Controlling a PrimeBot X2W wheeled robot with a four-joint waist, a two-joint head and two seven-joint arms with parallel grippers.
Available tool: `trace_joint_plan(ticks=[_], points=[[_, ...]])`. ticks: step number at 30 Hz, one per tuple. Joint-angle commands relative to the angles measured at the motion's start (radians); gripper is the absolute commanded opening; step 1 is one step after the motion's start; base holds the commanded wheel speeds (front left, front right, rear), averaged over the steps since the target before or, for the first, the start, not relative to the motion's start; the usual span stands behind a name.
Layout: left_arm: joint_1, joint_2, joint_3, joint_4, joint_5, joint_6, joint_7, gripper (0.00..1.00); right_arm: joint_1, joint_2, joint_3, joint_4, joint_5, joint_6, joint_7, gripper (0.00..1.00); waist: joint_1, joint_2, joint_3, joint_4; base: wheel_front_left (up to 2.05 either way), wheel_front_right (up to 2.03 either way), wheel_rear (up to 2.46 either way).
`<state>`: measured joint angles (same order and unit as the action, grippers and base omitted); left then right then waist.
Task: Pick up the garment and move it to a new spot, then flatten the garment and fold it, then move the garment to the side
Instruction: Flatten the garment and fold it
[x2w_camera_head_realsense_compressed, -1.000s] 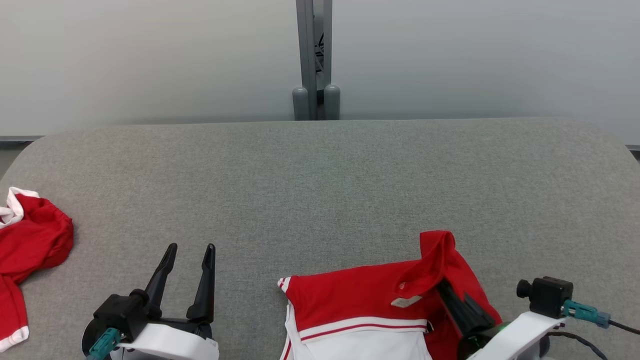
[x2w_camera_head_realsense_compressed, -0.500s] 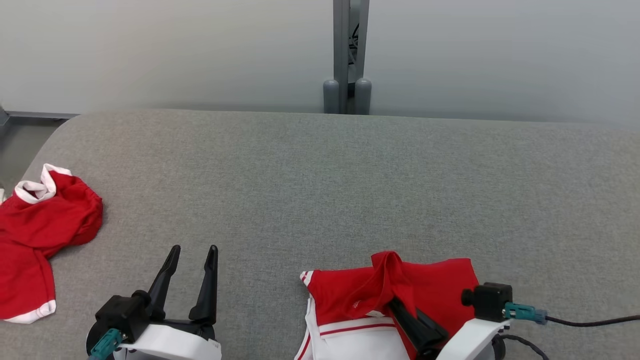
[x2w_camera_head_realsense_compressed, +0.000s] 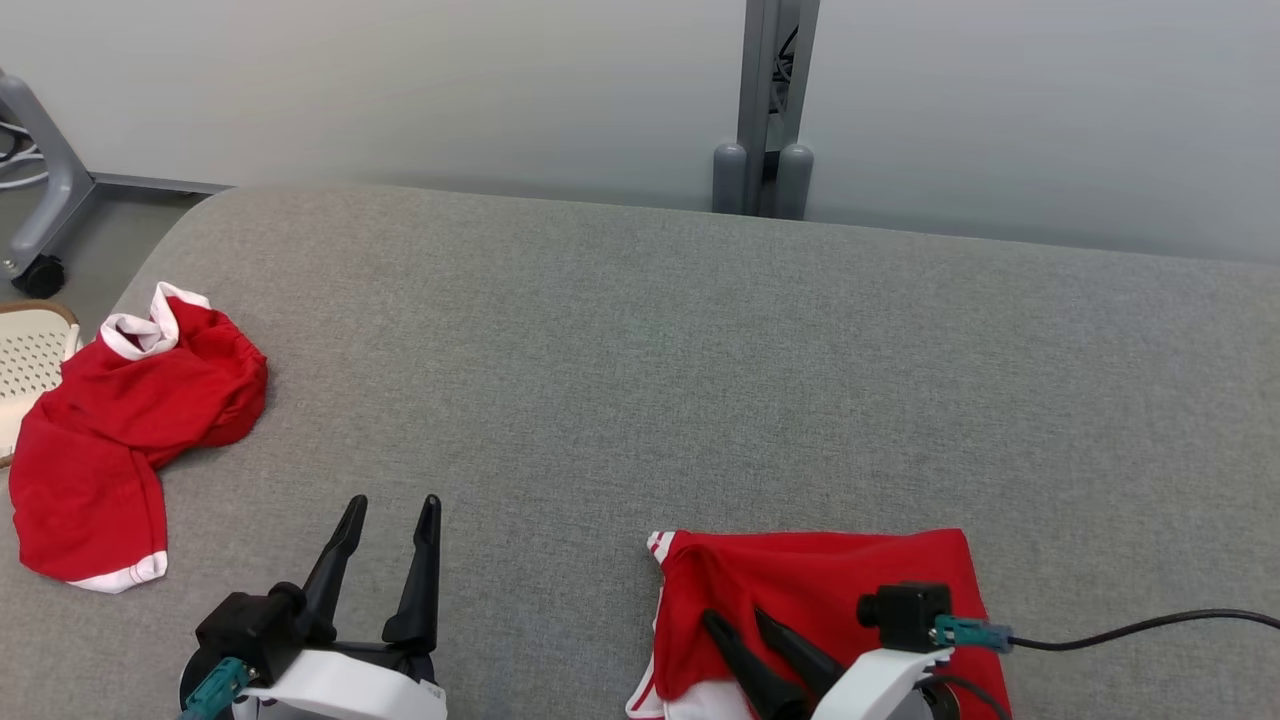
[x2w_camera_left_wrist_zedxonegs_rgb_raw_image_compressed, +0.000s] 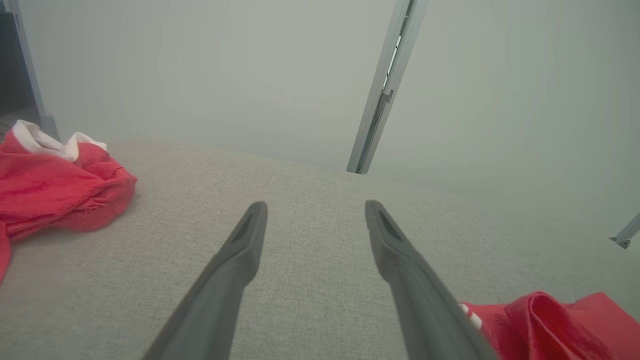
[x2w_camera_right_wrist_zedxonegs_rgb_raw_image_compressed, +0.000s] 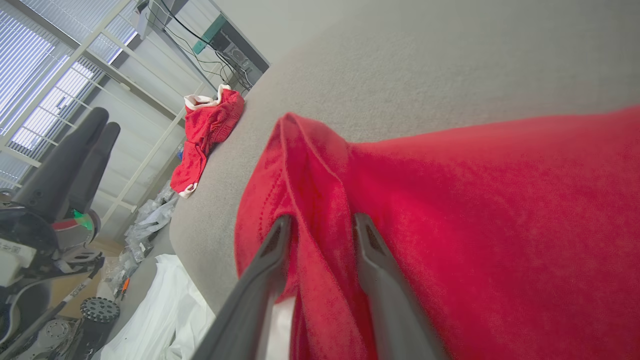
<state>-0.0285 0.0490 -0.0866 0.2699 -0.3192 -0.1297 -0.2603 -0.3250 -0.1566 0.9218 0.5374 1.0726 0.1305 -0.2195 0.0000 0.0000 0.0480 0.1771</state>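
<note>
Left arm: we find the left gripper (x2w_camera_head_realsense_compressed: 394, 502) held low over the grey fabric-covered table (x2w_camera_head_realsense_compressed: 640, 350), forearm at the near edge, fingers pointing away from the robot. The fingers are spread wide with nothing between them.

Right arm: the right gripper (x2w_camera_head_realsense_compressed: 738, 618) lies angled forward and to the left, low on the folded red garment with white striped trim (x2w_camera_head_realsense_compressed: 820, 570). Its fingers are partly parted, and a raised fold of the red cloth runs between them. The garment lies flat under and ahead of these fingers, at the near edge.

A crumpled red garment with white trim (x2w_camera_head_realsense_compressed: 130, 400) lies well left of the left fingers.

Containers: a cream perforated basket with a wooden rim (x2w_camera_head_realsense_compressed: 30, 360) sits beyond that crumpled garment; we cannot tell its contents.
</note>
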Motion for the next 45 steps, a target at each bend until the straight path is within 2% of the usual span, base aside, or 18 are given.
trace_joint_plan(ticks=[1,8,12,17,21,22,24,29,32,33,38,43,45], points=[[-0.011,0.003,0.005,0.001,-0.008,-0.001,-0.004,1.00,-0.021,0.007,0.003,0.003,0.010,0.000,-0.008,1.00,0.0000,0.0000,0.002,0.005,0.00,0.00,0.00],[0.003,0.003,0.029,0.016,-0.016,-0.001,-0.004,1.00,-0.043,0.013,0.012,-0.049,0.056,0.000,0.001,1.00,0.0000,0.0000,-0.005,-0.006,0.00,0.00,0.00],[0.003,0.003,0.031,0.020,-0.023,-0.001,-0.004,1.00,-0.059,-0.017,-0.016,-0.112,0.084,0.000,-0.007,1.00,0.0000,0.0000,-0.012,-0.021,0.00,0.00,0.00],[0.000,0.003,0.034,0.011,-0.023,-0.001,-0.004,1.00,-0.085,-0.090,-0.128,-0.146,0.056,0.000,-0.035,1.00,0.0000,0.0000,-0.022,-0.048,0.00,0.00,0.00],[-0.001,0.003,0.032,0.000,-0.023,-0.001,-0.004,1.00,-0.095,-0.149,-0.259,-0.132,-0.039,0.000,-0.047,1.00,0.0000,0.0000,-0.031,-0.067,0.00,0.00,0.00],[-0.001,0.003,0.032,0.000,-0.023,-0.001,-0.004,1.00,-0.095,-0.149,-0.259,-0.132,-0.039,0.000,-0.047,1.00,0.0000,0.0000,-0.031,-0.067,0.00,0.00,0.00],[-0.004,0.003,0.035,-0.009,-0.023,-0.001,-0.004,1.00,-0.089,-0.171,-0.350,-0.138,-0.125,0.000,-0.048,1.00,0.0000,0.0000,-0.034,-0.078,0.00,0.00,0.00],[-0.010,0.003,0.042,-0.028,-0.028,-0.001,-0.004,1.00,-0.013,-0.143,-0.566,-0.195,-0.268,0.000,-0.046,1.00,0.0000,0.0000,-0.040,-0.103,0.00,0.00,0.00],[-0.011,0.003,0.045,-0.035,-0.031,-0.001,-0.004,1.00,0.034,-0.139,-0.658,-0.231,-0.428,0.000,-0.046,1.00,0.0000,0.0000,-0.041,-0.118,0.00,0.00,0.00],[-0.010,0.003,0.045,-0.038,-0.033,-0.001,-0.004,1.00,0.074,-0.110,-0.723,-0.257,-0.520,0.000,-0.046,1.00,0.0000,0.0000,-0.041,-0.127,0.00,0.00,0.00],[-0.006,0.003,0.042,-0.040,-0.033,-0.001,-0.004,1.00,0.165,-0.056,-0.829,-0.303,-0.704,0.000,-0.047,1.00,0.0000,0.0000,-0.038,-0.145,0.00,0.00,0.00],[0.004,0.003,0.048,-0.025,-0.039,-0.001,-0.004,1.00,0.232,0.001,-0.868,-0.329,-0.744,0.000,-0.047,1.00,0.0000,0.0000,-0.036,-0.157,0.00,0.00,0.00],[0.010,0.003,0.046,-0.021,0.004,-0.001,-0.004,1.00,0.254,0.018,-0.869,-0.342,-0.725,0.000,-0.047,1.00,0.0000,0.0000,-0.034,-0.161,0.00,0.00,0.00]])
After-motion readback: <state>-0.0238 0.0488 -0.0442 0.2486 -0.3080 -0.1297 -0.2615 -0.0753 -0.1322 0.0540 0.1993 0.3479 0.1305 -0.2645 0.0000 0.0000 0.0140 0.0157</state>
